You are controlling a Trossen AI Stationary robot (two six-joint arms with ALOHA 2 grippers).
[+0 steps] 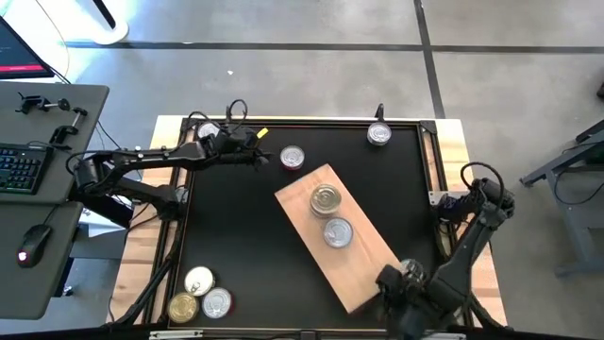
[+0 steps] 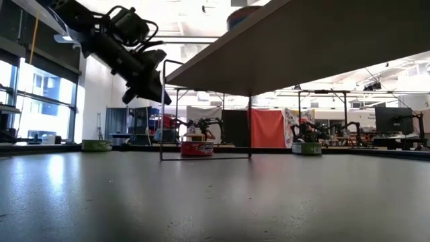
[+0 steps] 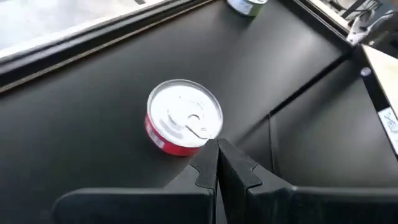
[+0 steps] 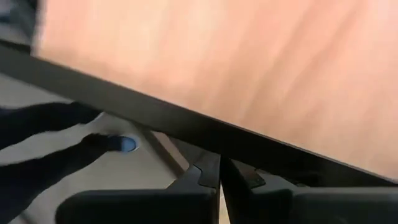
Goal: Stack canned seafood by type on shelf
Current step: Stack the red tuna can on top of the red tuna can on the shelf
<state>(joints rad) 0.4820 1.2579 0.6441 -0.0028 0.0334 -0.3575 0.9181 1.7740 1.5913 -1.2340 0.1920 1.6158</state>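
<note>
The wooden shelf (image 1: 366, 267) lies slantwise mid-table, and the low view shows it raised on thin wire legs (image 2: 205, 111). A gold-lidded can and a silver-lidded can (image 1: 326, 198) (image 1: 337, 231) sit on it. A red-sided can (image 1: 293, 158) (image 3: 185, 118) stands on the table just off its far end. My left gripper (image 1: 262, 157) (image 3: 217, 163) is shut and hovers above the table (image 2: 144, 84) beside that can. My right gripper (image 1: 392, 280) (image 4: 219, 171) is shut at the shelf's near end (image 4: 217, 62). My right gripper's shut fingers (image 4: 202, 174) point at the dark edge (image 4: 205, 134) of the shelf's near end. I cannot tell whether they touch it.
Three cans (image 1: 198, 280) (image 1: 182, 307) (image 1: 217, 302) cluster at the table's near-left corner. One can (image 1: 379, 134) stands at the far edge, another (image 1: 208, 130) at the far-left corner behind the left arm. A raised rim (image 1: 429, 170) frames the black table.
</note>
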